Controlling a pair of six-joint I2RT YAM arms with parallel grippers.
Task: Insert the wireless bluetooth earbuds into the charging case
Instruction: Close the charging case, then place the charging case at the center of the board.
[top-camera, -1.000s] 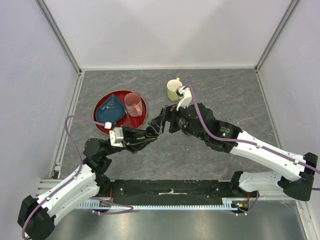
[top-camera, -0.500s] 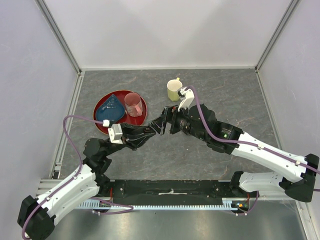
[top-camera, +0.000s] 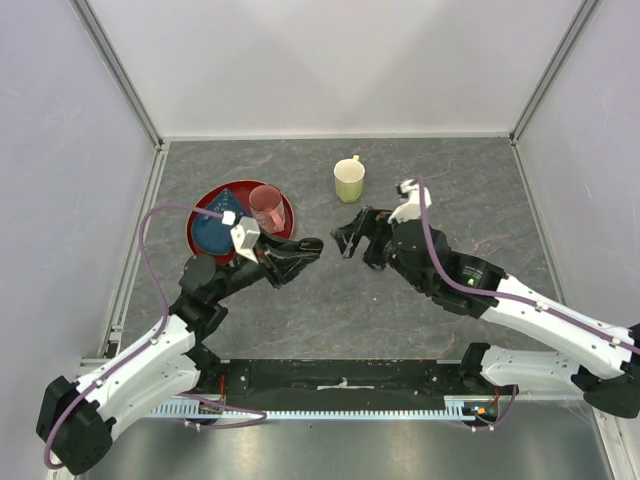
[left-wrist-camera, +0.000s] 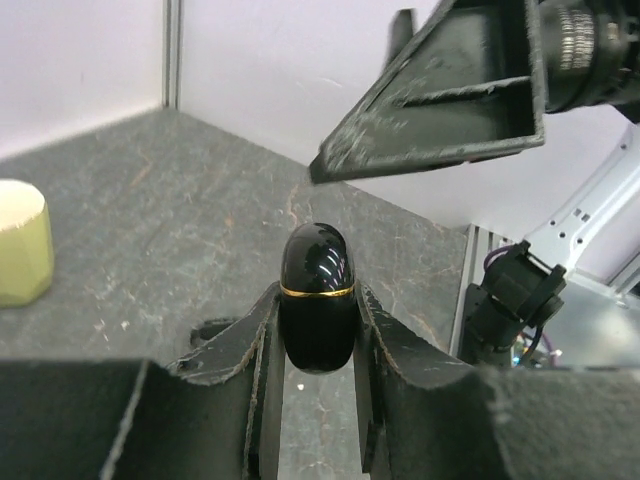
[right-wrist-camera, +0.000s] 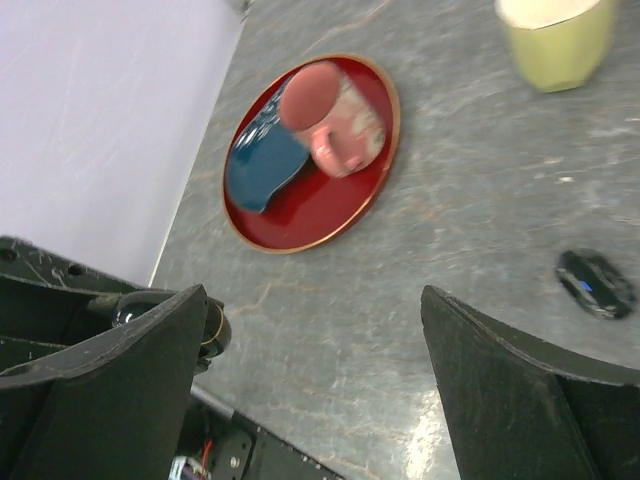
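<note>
while in left tool (left-wrist-camera: 317, 312), charging case (left-wrist-camera: 316, 272), seemingly closed

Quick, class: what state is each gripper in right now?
Left gripper: shut on the black oval case.
Right gripper: open, holding nothing.

Glossy black charging case (left-wrist-camera: 316, 300), matt grey table (top-camera: 330, 320), glossy red plate (right-wrist-camera: 322, 207)

The charging case (left-wrist-camera: 317, 270) is glossy black with a thin gold band. The left gripper (left-wrist-camera: 317, 312) and right gripper (right-wrist-camera: 320, 345) are matt black, scuffed pale grey. The surface (right-wrist-camera: 480, 200) is dark grey, mottled with lighter veins. At ten o'clock on it, a red tray (right-wrist-camera: 320, 208) carries a deep blue dish (right-wrist-camera: 262, 165) and a speckled pink cup (right-wrist-camera: 335, 115). At twelve o'clock stands a pale yellow mug (right-wrist-camera: 555, 40). The earbud (right-wrist-camera: 596, 283) is black with a blue glint.
</note>
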